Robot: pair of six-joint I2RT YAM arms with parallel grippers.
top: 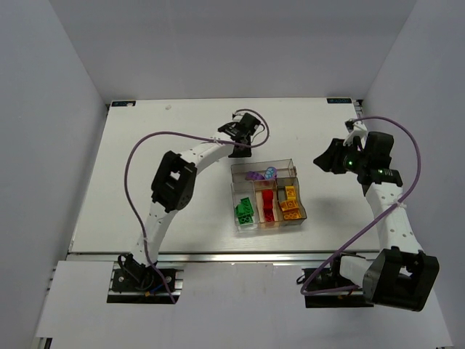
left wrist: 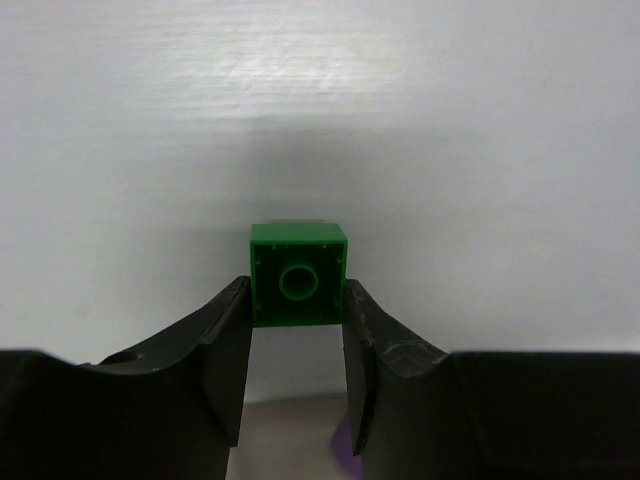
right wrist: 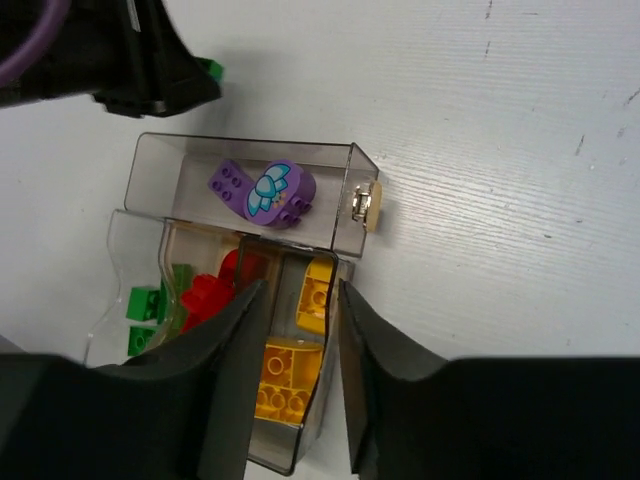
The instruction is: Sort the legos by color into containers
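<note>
L gripper (left wrist: 296,300) is pinched on a green brick (left wrist: 298,262). Both fingertips press its sides, hollow underside w/ the round tube facing the wrist cam. The brick sits low over the white table (top: 145,182); can't tell if it touches. From the top cam the L gripper (top: 240,138) is just beyond the tray's far-left corner, near it but not over it.

R gripper (right wrist: 300,300) has its jaws part-way apart w/ nothing between them. From the top cam it (top: 328,156) hangs off to the right of the tray (top: 232,185), apart from it.

Tray contents:
- Wide smoky compartment at the far end: lilac piece (right wrist: 262,190), printed w/ a light-blue bow. No lettering on it.
- Narrow compartments, L to R from the top: green bricks (top: 245,211), red bricks (top: 269,203), yellow-orange bricks (top: 291,204).

A small cream tab (right wrist: 368,205) sits on the smoky compartment's end wall. Teal marks (top: 123,103) at the table's far corners are too small to read.
</note>
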